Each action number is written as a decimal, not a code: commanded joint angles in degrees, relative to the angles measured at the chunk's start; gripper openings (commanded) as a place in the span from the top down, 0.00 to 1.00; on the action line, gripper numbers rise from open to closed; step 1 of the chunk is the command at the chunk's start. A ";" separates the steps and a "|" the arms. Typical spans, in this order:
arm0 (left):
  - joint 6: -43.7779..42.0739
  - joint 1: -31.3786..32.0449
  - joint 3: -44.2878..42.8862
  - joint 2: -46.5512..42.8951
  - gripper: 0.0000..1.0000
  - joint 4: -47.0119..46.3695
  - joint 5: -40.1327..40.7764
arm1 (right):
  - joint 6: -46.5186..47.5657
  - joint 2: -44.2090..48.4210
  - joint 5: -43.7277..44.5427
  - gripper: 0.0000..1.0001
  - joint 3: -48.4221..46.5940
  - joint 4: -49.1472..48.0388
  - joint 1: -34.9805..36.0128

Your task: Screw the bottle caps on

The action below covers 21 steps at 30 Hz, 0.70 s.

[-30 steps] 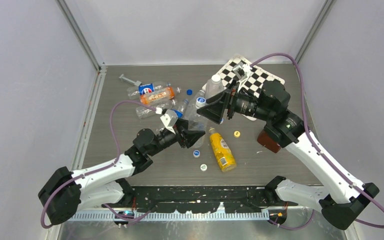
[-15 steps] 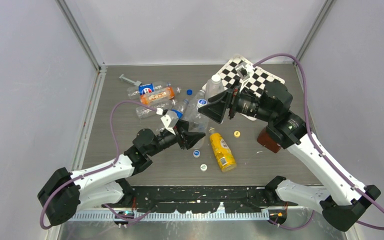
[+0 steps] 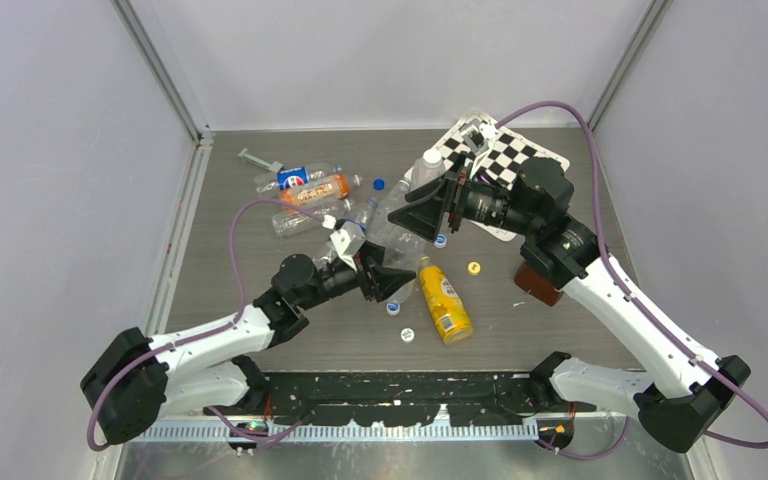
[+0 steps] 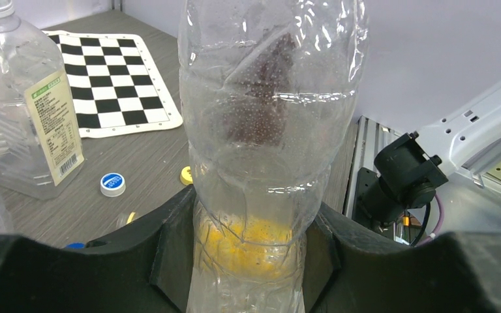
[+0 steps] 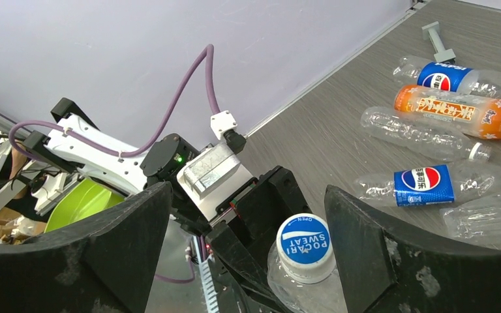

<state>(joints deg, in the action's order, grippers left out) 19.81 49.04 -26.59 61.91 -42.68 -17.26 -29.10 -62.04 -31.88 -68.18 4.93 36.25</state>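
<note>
- Near foreground: loose caps (image 3: 407,335) lie on the table (image 3: 260,200) beside a fallen yellow bottle (image 3: 444,298).
- Left gripper (image 4: 248,251): my fingers are clamped on the lower body of a clear bottle (image 4: 271,111), held roughly upright over mid-table.
- A blue-and-white cap (image 5: 303,246) sits on that bottle's mouth; I cannot tell whether it is threaded.
- Right gripper (image 5: 248,228): my fingers stand apart on either side of the cap, not touching it.
- Risk: closing off-centre could knock the cap off or cross-thread it, and the thin wall may buckle or spin in my left grip under the twist.
- Change: compared with a second ago, my left wrist sits slightly further right and my right gripper slightly farther. Neither grip has changed.
</note>
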 commanded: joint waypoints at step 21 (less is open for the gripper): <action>0.05 0.18 -1.20 -2.56 1.00 -2.20 10.12 | -0.69 1.31 -2.05 0.11 -0.28 -1.10 -0.22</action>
<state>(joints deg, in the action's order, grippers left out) 20.16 49.54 -26.81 61.12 -42.11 -12.60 -29.23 -62.13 -32.29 -68.18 3.86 35.86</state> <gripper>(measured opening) 0.524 0.890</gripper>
